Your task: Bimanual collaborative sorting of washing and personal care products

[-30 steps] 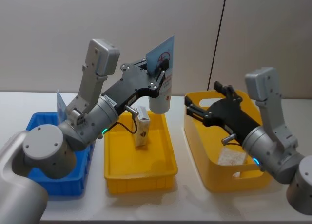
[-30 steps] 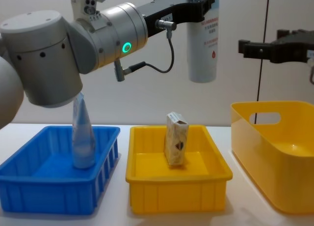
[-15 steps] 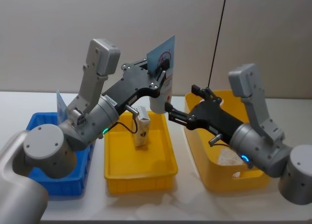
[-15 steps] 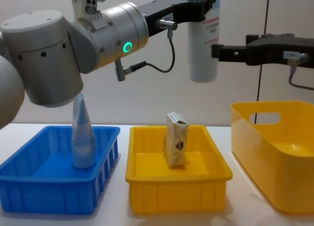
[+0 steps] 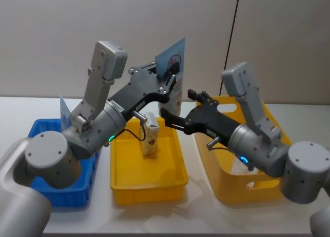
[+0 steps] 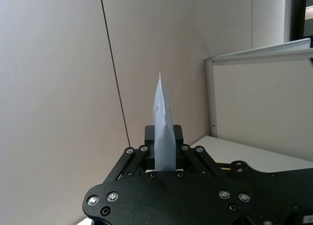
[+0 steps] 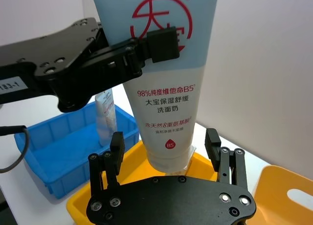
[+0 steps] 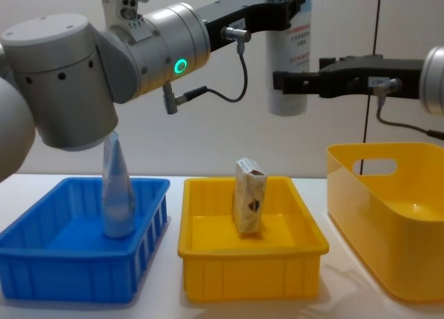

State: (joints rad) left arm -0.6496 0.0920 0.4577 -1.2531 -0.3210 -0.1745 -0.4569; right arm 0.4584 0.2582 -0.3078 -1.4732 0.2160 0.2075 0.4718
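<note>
Handover seems the purpose: the left gripper [image 5: 171, 71] pinches a tall white red-lettered plastic tube [image 7: 166, 102] aloft, the right gripper [image 7: 164, 137], fingers spread, flanking its lower end.

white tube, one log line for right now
left gripper: shut on white tube, over yellow tray | right gripper: open, straddling tube's lower end | carton: upright in tray

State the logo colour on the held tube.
Red logo on the tube; right wrist view shows it best.
</note>
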